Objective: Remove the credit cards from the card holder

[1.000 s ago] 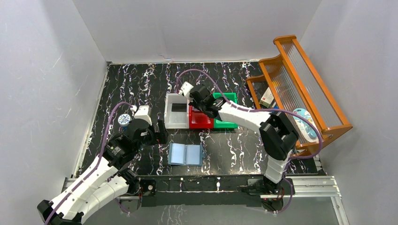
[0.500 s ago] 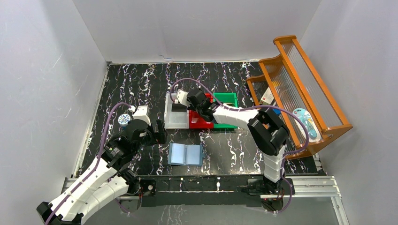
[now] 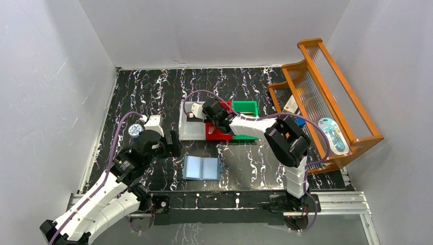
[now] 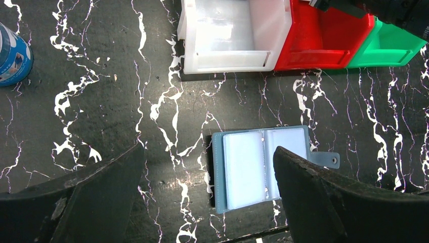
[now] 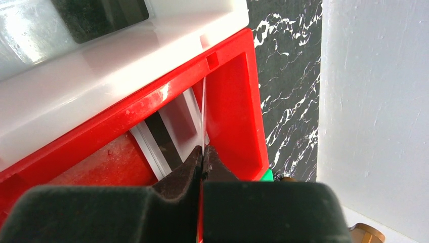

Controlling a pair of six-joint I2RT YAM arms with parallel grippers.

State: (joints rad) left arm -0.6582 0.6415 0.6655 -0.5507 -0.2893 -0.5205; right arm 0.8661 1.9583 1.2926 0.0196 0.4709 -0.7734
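The card holder (image 3: 201, 168) (image 4: 253, 169) lies open and flat on the black marbled table, pale blue inside, its snap tab to the right. My left gripper (image 3: 173, 144) (image 4: 208, 149) hovers open just left of it. My right gripper (image 3: 196, 113) (image 5: 203, 158) is shut on a thin pale credit card (image 5: 204, 116), seen edge-on over the red bin (image 5: 230, 116). A black credit card (image 5: 98, 15) lies in the white bin (image 3: 193, 130). A pale slab with a dark stripe (image 5: 182, 121) shows in the red bin; card or reflection, I cannot tell.
White, red (image 3: 217, 132) and green (image 3: 244, 108) bins stand in a row mid-table. A round blue tin (image 3: 135, 129) (image 4: 12, 55) sits at the left. An orange wooden rack (image 3: 327, 102) along the right wall holds a small white-and-red box (image 3: 291, 105).
My right gripper has turned and come down lower over the red bin, with the card in it. The left arm has not moved.
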